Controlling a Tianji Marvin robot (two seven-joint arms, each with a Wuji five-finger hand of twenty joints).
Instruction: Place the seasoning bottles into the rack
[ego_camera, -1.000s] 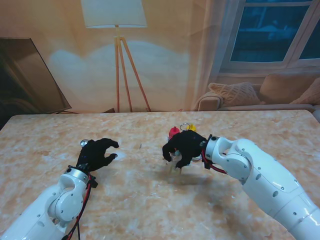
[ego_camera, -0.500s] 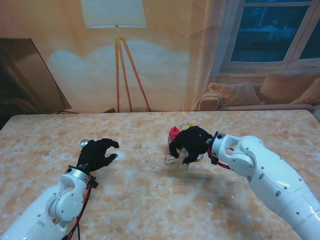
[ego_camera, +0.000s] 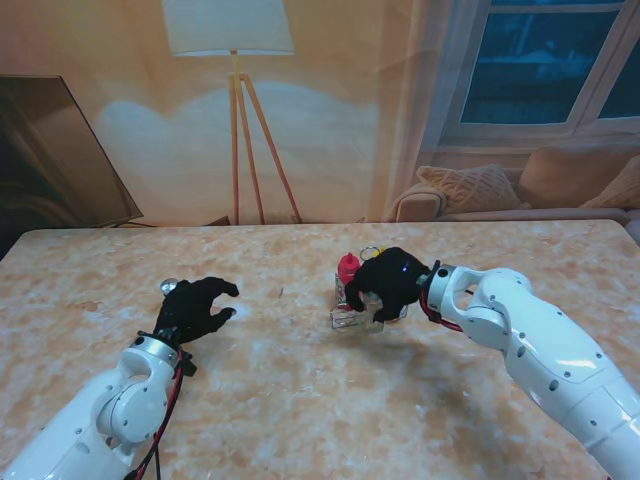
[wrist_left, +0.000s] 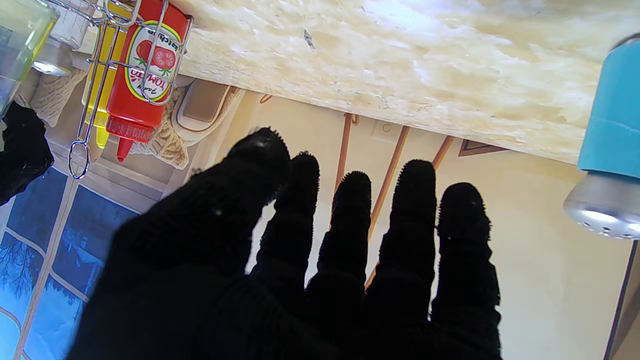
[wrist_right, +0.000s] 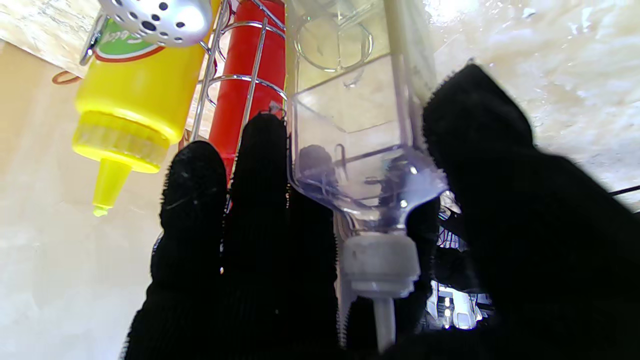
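On the marble tabletop (ego_camera: 300, 400), the wire rack (wrist_left: 107, 60) stands to my right of centre and already holds a red ketchup bottle (wrist_left: 142, 65) and a yellow squeeze bottle (wrist_right: 132, 95); a shaker with a perforated metal cap (wrist_right: 157, 17) shows beside them. My right hand (ego_camera: 385, 285) is clamped around a clear square bottle (wrist_right: 357, 140), which sits right against the rack, apparently at an open ring. I cannot tell whether it is seated. My left hand (ego_camera: 195, 308) rests fingers apart, holding nothing, just beside a blue shaker (wrist_left: 610, 145) that is not yet racked.
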